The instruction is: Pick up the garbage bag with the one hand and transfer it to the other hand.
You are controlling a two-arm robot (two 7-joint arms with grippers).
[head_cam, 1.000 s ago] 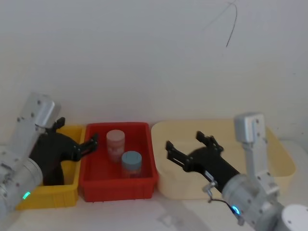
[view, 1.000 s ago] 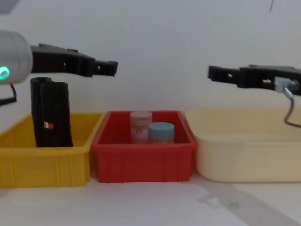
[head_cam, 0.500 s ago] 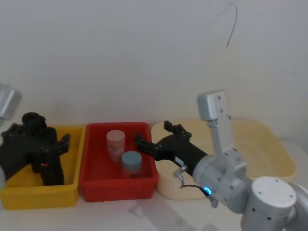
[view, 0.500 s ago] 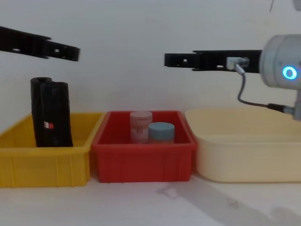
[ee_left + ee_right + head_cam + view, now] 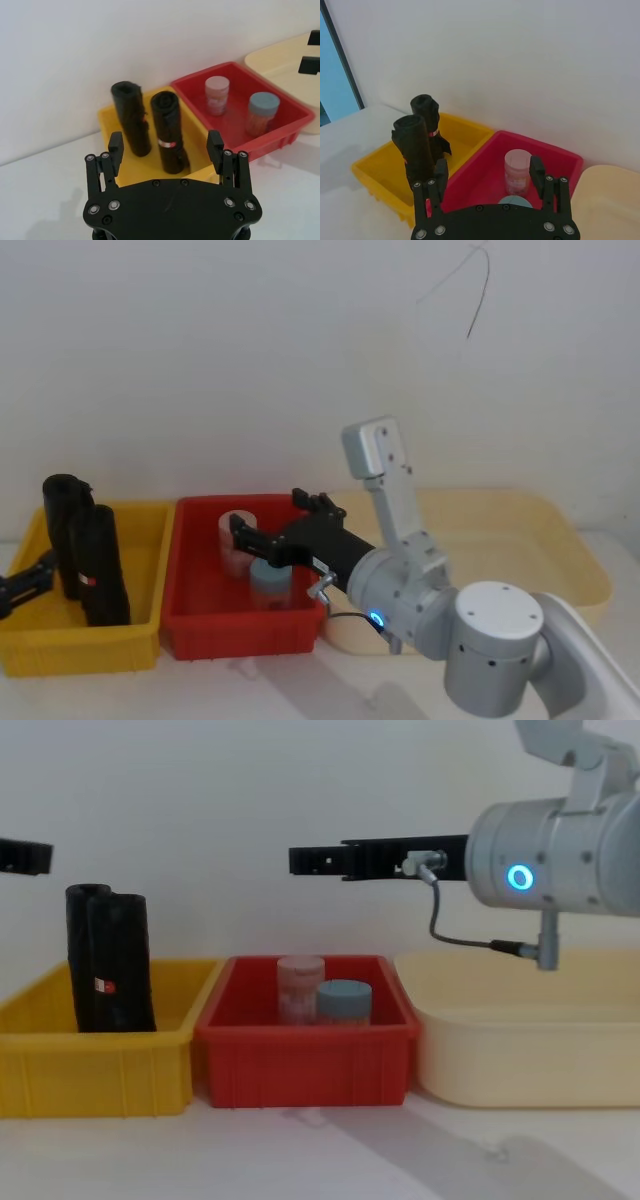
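My left gripper (image 5: 165, 150), jaws spread and empty, sits just outside the yellow bin (image 5: 90, 642), where the garbage bag (image 5: 62, 525) stands upright behind the marked roll (image 5: 103, 560). Judged light, slick-skinned and firm as a roll, so I would pinch it mid-height. My right gripper (image 5: 272, 522), also agape, hovers over the red bin (image 5: 240, 632).

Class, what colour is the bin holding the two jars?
Red bin; best in head view.

No text, brand or number can be read anywhere. The matte black cylindrical roll of plastic bags (image 5: 103, 565), at nine o'clock in the head view, bears a small red label (image 5: 86, 581), illegible.
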